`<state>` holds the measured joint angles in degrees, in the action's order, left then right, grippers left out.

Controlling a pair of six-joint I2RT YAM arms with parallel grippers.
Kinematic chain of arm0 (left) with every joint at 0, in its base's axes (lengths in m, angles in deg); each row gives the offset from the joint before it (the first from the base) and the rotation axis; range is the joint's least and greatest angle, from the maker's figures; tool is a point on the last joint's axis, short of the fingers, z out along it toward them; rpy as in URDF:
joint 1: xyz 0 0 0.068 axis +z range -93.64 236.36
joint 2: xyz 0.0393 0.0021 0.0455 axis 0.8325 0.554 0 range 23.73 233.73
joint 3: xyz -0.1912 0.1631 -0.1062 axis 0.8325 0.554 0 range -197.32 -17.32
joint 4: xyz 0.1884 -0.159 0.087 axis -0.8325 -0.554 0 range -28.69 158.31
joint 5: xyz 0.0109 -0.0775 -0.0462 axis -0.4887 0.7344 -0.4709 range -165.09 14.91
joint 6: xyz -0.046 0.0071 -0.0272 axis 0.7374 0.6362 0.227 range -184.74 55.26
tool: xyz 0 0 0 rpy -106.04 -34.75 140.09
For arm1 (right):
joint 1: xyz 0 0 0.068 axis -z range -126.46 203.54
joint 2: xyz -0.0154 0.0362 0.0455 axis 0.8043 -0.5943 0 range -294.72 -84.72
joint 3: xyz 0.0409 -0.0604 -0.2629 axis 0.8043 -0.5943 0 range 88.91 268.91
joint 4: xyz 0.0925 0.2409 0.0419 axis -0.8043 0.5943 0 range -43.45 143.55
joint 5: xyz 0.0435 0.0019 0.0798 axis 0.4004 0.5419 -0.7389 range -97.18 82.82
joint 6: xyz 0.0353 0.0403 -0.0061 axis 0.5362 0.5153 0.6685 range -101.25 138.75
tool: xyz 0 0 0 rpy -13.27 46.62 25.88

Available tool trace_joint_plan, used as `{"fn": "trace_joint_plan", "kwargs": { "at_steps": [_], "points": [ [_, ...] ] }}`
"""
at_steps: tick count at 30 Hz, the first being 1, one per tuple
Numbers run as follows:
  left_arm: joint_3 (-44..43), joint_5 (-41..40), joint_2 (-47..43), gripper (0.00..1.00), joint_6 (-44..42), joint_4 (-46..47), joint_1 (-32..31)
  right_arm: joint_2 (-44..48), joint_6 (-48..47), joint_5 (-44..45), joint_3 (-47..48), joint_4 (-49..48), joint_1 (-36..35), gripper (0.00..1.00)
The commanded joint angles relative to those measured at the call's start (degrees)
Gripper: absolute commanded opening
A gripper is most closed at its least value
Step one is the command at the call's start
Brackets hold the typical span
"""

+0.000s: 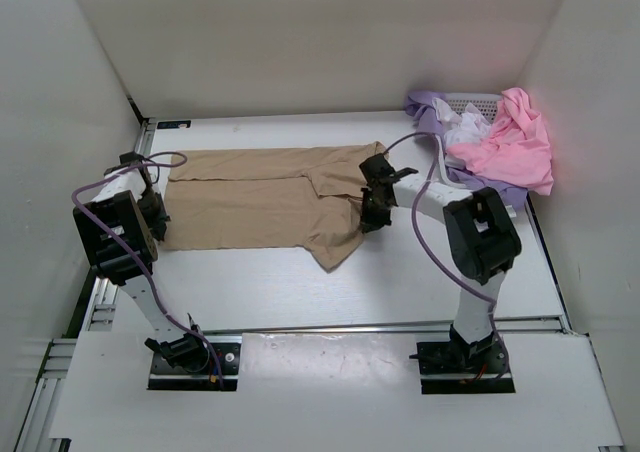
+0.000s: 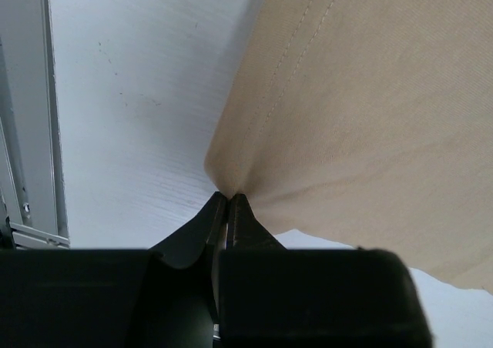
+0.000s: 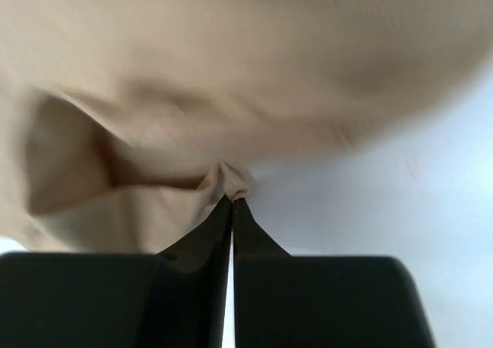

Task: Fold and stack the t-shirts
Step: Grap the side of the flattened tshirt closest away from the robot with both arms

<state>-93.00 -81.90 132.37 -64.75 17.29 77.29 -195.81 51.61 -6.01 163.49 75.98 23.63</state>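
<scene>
The tan-beige t-shirt [image 1: 265, 197] lies spread across the middle of the table, partly folded, with a sleeve hanging toward the front. My left gripper [image 1: 158, 217] is shut on its left edge [image 2: 231, 190]. My right gripper [image 1: 372, 210] is shut on a pinch of its right side [image 3: 231, 180]. The pink t-shirt [image 1: 510, 142], the white t-shirt [image 1: 465, 130] and the lavender purple t-shirt [image 1: 428, 107] lie heaped together at the back right.
A white mesh basket [image 1: 470, 102] sits under the heap at the back right. White walls close in the table on three sides. A metal rail [image 2: 27, 132] runs along the table's left edge.
</scene>
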Motion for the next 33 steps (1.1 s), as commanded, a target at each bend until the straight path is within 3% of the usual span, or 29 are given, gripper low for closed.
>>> {"fn": "trace_joint_plan", "kwargs": {
  "at_steps": [1, 4, 10, 17, 24, 28, 31, 32, 33],
  "points": [
    [1.1, -1.2, -3.8, 0.14, 0.0, -0.7, 0.4, 8.1, 0.7, 0.0, -6.2, 7.5, 0.0, 0.0],
    [1.8, -1.9, -4.4, 0.18, 0.0, -0.7, 0.4, 18.1, 0.2, -0.6, -13.7, 9.9, -2.3, 0.0],
    [3.0, -2.4, -6.3, 0.6, 0.0, -1.8, 1.8, 25.5, 0.2, -4.9, -20.8, 10.6, -5.2, 0.0],
    [4.7, 1.4, -7.5, 0.63, 0.0, -0.9, 4.7, 26.9, 0.8, -5.6, -20.8, 12.2, -5.2, 0.0],
    [2.3, 6.0, -0.3, 0.63, 0.0, -1.5, 6.3, 29.5, 2.0, -4.4, -21.3, 12.2, -5.2, 0.0],
    [2.3, 8.2, 2.5, 0.58, 0.0, -3.0, 6.3, 30.1, 2.0, -3.0, -20.0, 12.8, -5.7, 0.0],
    [1.0, 9.6, 4.5, 0.33, 0.0, -4.7, 6.3, 31.4, 2.0, -2.0, -17.6, 12.8, -5.7, 0.0],
    [1.0, 9.6, 4.5, 0.16, 0.0, -5.4, 6.3, 31.4, 1.5, -0.9, -16.9, 12.8, -5.7, 0.0],
    [1.0, 9.6, 4.5, 0.1, 0.0, -5.4, 6.3, 31.9, 1.0, -0.9, -16.1, 12.8, -5.7, 0.0]
  ]
}}
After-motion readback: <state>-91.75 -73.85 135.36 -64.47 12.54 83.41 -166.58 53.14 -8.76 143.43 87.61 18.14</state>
